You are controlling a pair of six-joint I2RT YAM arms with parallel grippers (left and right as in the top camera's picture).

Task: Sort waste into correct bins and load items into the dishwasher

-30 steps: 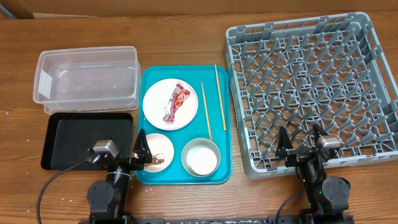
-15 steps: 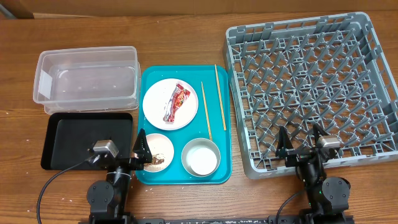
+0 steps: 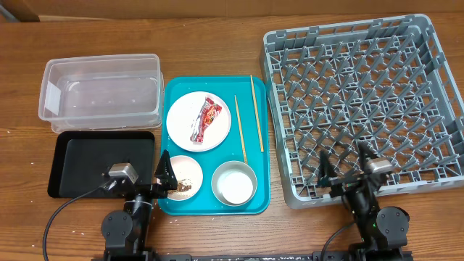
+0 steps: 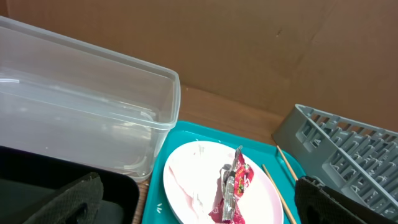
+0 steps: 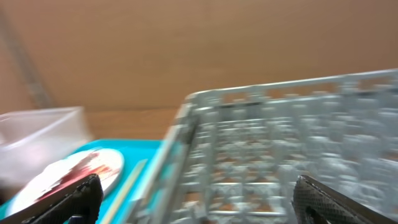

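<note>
The red snack wrapper (image 3: pixel 205 119) lies on the large white plate (image 3: pixel 187 123) on the teal serving tray (image 3: pixel 174 90); both show in the left wrist view, wrapper (image 4: pixel 231 186), plate (image 4: pixel 193 186). The small plate (image 3: pixel 185 171) holds brown scraps. The pale bowl (image 3: pixel 234 183) sits beside it. Two chopsticks (image 3: pixel 240 128) lie on the teal tray's right side. The clear tub (image 3: pixel 101 90) and black tray (image 3: pixel 90 159) stand at left. The grey dish rack (image 3: pixel 362 101) stands at right, with nothing in it. My left gripper (image 3: pixel 141 181) (image 4: pixel 199 210) is open, empty, near the small plate. My right gripper (image 3: pixel 344 172) (image 5: pixel 199 202) is open, empty, at the rack's near edge. I cannot make out a cup or a napkin.
The wooden table (image 3: pixel 217 43) runs back to a brown cardboard wall. The right wrist view is blurred; it shows the rack (image 5: pixel 292 143) ahead and the large plate (image 5: pixel 68 174) at left.
My right gripper has swung a little to the left along the rack's near edge, and its view is blurred by motion. The left arm and all objects have not moved.
</note>
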